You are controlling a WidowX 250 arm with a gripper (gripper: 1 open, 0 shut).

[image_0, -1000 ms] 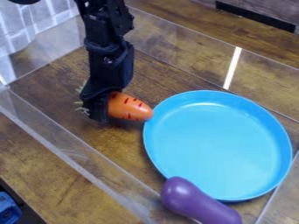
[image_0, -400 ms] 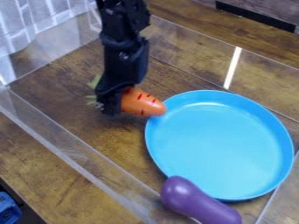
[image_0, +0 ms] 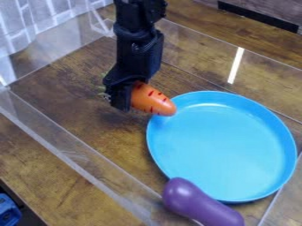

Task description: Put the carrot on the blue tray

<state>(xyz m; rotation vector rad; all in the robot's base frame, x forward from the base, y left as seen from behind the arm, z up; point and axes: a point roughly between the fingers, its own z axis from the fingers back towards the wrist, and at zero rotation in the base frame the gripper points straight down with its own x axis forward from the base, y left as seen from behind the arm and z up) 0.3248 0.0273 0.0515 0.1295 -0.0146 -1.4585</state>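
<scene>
The orange carrot (image_0: pixel 154 101) with dark stripes hangs just above the wooden table, its tip reaching toward the left rim of the blue tray (image_0: pixel 224 146). My black gripper (image_0: pixel 130 94) points straight down and is shut on the carrot's leafy end, which its fingers mostly hide. The tray is a large round light-blue plate lying flat at right of centre, with nothing on it.
A glossy purple eggplant (image_0: pixel 196 201) lies at the tray's near edge. Clear plastic walls (image_0: pixel 71 150) border the wooden table on the left and front. A blue object (image_0: pixel 6 210) peeks in at the bottom left corner.
The gripper has lifted the carrot slightly and carried it to the right, toward the tray's left rim; the carrot has turned a little with the wrist. Tray and eggplant have not moved.
</scene>
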